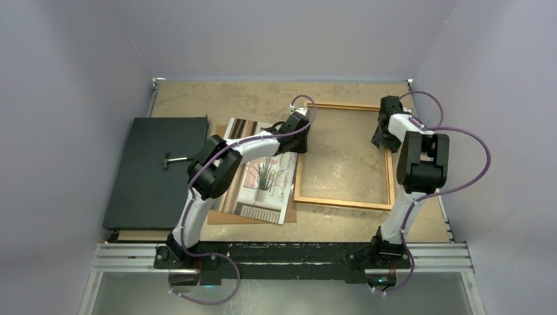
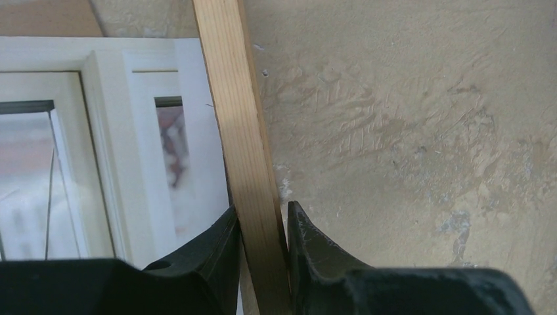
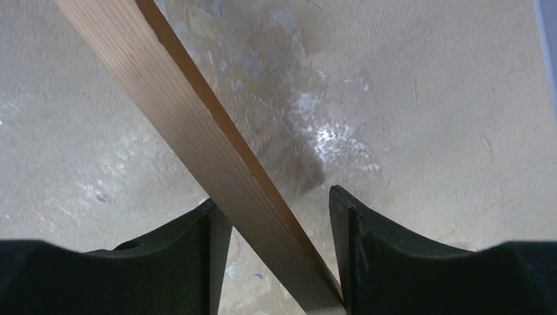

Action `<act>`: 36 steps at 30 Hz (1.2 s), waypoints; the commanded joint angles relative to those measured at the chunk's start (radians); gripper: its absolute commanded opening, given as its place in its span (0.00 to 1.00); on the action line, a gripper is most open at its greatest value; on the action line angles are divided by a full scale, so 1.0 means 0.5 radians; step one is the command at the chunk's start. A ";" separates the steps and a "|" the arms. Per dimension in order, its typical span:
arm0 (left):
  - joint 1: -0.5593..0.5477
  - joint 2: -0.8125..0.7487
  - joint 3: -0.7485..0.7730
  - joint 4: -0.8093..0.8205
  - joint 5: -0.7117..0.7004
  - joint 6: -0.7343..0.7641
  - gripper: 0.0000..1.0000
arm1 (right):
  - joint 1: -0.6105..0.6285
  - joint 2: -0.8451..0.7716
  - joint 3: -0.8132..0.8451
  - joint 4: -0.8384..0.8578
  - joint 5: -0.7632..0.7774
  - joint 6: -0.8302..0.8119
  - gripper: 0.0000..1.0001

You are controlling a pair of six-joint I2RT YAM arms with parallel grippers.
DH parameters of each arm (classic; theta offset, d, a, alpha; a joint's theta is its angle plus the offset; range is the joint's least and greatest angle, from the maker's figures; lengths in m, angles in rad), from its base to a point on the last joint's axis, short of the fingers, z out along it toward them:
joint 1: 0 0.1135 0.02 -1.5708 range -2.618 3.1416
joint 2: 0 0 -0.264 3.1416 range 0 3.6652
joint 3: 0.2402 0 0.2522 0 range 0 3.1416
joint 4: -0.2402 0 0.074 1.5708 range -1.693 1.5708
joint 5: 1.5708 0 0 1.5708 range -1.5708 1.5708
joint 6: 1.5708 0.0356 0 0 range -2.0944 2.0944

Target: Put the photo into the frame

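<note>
Wooden frame point(image 1: 341, 203) by the table's point(image 1: 249, 98) right edge: left gripper point(image 2: 263, 216) clamps its left rail, right gripper point(image 3: 274, 197) straddles the right rail, jaws apart.

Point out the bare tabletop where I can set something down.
Two bare strips of table: a far one between the back wall and the frame, and a near one between the frame and the front edge. The left half is crowded: dark flat box, photo on its backing board, left end effector clamped on the frame.
</note>
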State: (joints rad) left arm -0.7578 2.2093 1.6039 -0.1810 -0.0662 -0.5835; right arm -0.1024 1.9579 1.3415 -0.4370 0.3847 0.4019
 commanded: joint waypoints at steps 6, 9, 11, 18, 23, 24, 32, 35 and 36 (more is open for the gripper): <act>-0.275 -0.025 0.078 0.174 0.458 0.207 0.38 | 0.055 0.218 0.215 0.144 -0.184 0.008 0.65; -0.287 -0.030 0.035 0.175 0.458 0.242 0.43 | 0.055 0.266 0.259 0.119 -0.158 -0.005 0.75; -0.286 -0.051 0.011 0.175 0.429 0.254 0.45 | 0.052 0.270 0.257 0.110 -0.157 -0.003 0.78; -0.285 -0.125 -0.001 0.114 0.283 0.349 0.47 | 0.048 0.245 0.161 0.089 -0.082 0.072 0.86; -0.280 -0.157 -0.020 0.108 0.147 0.460 0.47 | 0.046 0.229 0.077 0.076 -0.045 0.134 0.96; -0.280 -0.160 -0.022 0.111 0.140 0.480 0.47 | 0.045 0.225 0.056 0.082 -0.040 0.143 0.99; -0.243 -0.178 -0.048 0.168 -0.030 0.514 0.47 | 0.035 0.135 -0.040 0.076 0.069 0.136 0.99; -0.199 -0.195 -0.042 0.194 0.013 0.460 0.52 | 0.027 0.072 -0.067 0.074 0.081 0.145 0.99; -0.196 -0.207 -0.039 0.191 0.021 0.458 0.57 | 0.027 0.029 -0.087 0.089 0.089 0.155 0.99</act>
State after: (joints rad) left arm -0.8661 2.1872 1.5742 -0.1844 -0.0742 -0.3630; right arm -0.1116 2.0083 1.3605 -0.2569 0.4389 0.4652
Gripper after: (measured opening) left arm 0.507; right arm 0.987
